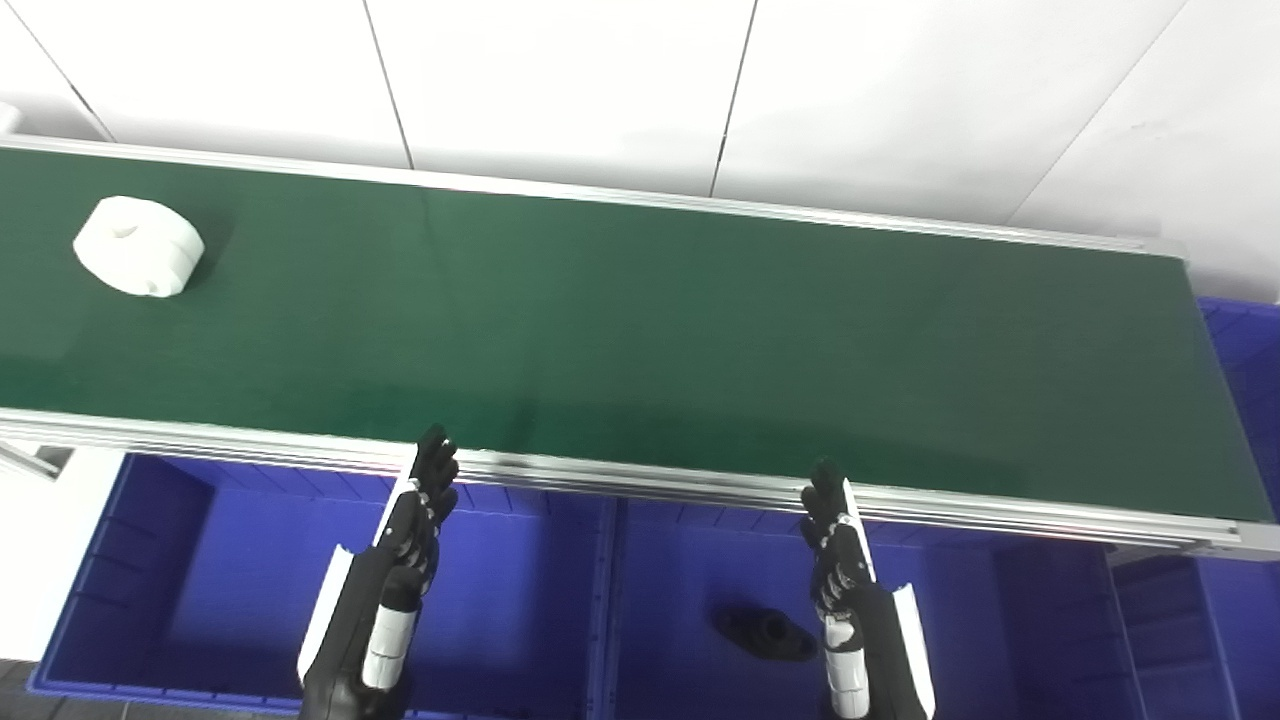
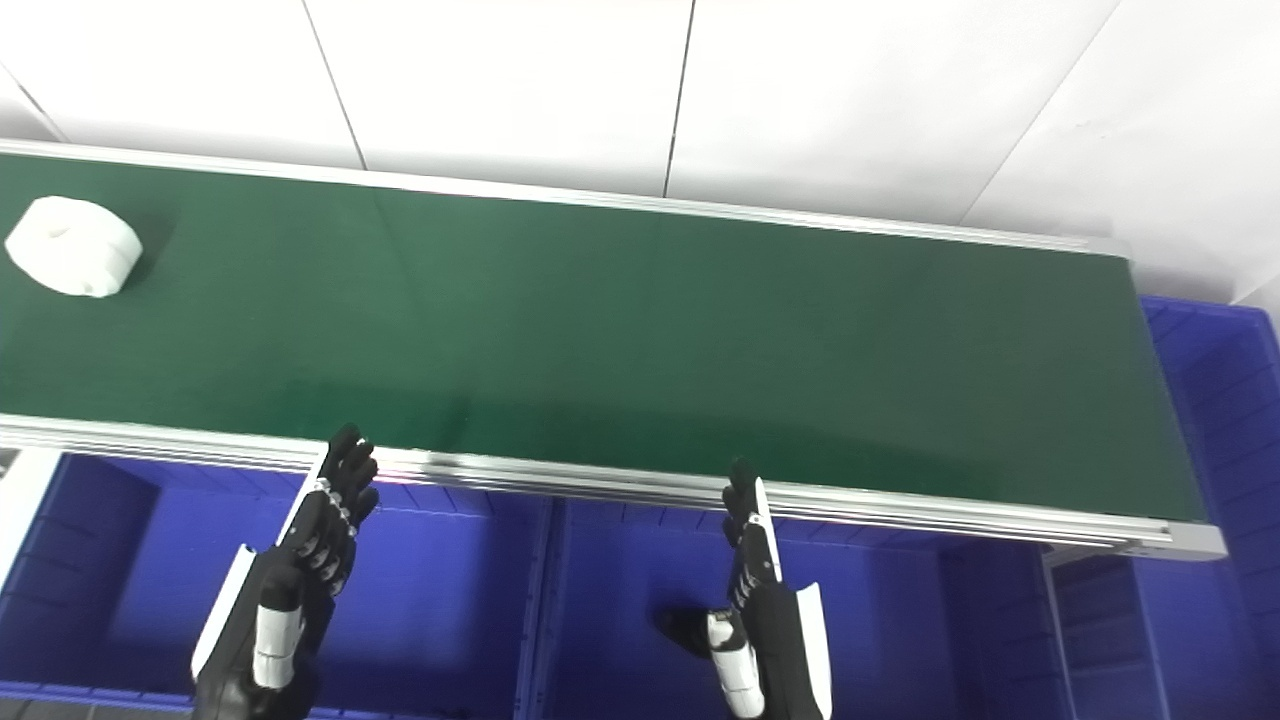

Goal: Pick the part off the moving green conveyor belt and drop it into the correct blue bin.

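White part [image 1: 138, 246] rides the belt [image 1: 640, 330] far left; left hand [image 1: 415, 515] and right hand [image 1: 838, 545] hover, fingers released; dark piece [image 1: 765, 633] in a bin [image 1: 700, 560], half-hidden from the right eye.

White wall panels [image 1: 560, 80] are standing behind everything, thin dark seams [image 1: 735, 95] running between them, and even, bright light is washing across them.

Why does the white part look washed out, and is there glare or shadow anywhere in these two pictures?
In the left eye view the white part is overexposed, its detail faint, with a soft shadow to its right on the green belt. In the right eye view a pale sheen lies along the belt's near metal rail, and the wall is blown out.
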